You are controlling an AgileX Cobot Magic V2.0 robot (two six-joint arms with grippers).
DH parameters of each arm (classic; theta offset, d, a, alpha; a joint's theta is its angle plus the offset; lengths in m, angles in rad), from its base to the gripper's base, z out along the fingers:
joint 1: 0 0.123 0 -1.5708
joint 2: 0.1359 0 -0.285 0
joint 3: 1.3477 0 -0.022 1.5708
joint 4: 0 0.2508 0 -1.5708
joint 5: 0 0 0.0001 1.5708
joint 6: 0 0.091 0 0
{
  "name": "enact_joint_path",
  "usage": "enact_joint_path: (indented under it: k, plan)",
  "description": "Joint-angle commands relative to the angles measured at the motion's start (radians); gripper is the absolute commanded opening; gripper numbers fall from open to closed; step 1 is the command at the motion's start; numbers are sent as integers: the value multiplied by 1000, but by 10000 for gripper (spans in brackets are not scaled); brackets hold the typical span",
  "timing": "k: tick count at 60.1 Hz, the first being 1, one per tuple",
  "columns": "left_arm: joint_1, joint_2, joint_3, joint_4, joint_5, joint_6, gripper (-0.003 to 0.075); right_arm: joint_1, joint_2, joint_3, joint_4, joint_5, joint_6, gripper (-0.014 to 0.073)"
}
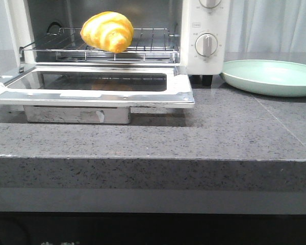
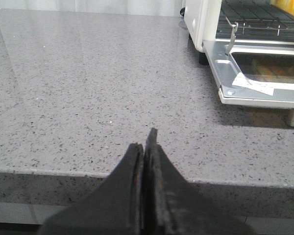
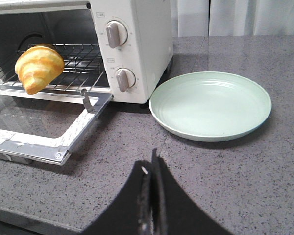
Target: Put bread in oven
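The glossy golden-yellow striped bread roll [image 1: 107, 31] sits on the wire rack [image 1: 143, 47] at the mouth of the white toaster oven [image 1: 206, 30], whose glass door [image 1: 92, 84] lies dropped flat. A pale green round plate [image 1: 273, 76] rests just beside it on the grey speckled desk [image 1: 219, 132]. Left gripper [image 2: 146, 147]: jaws pressed together, holding nothing, above the desk. Right gripper [image 3: 152, 169]: jaws likewise closed, empty.
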Motion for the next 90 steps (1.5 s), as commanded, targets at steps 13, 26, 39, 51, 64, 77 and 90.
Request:
enact_joint_path:
  k: [13,26,39,51,64,77,90]
  plan:
    - [2,-19,7,-8,-90,-6,-20,-6,8,-25,-7,-81,-8,-67]
    - [2,-19,7,-8,-90,-6,-20,-6,8,-25,-7,-81,-8,-67]
    - [2,-19,7,-8,-90,-6,-20,-45,-30,69,-119,-213,-10,-67]
    - [0,-19,7,-8,-90,-6,-20,-197,-171,274,-119,-367,-11,-67]
    - [0,-19,7,-8,-90,-6,-20,-280,-294,449,-49,-368,-11,-67]
    - [0,-17,7,-8,-90,-6,-20,-283,-296,462,-55,-327,-18,-67]
    - [0,-17,7,-8,-90,-6,-20,-283,-296,462,-55,-327,-18,-67]
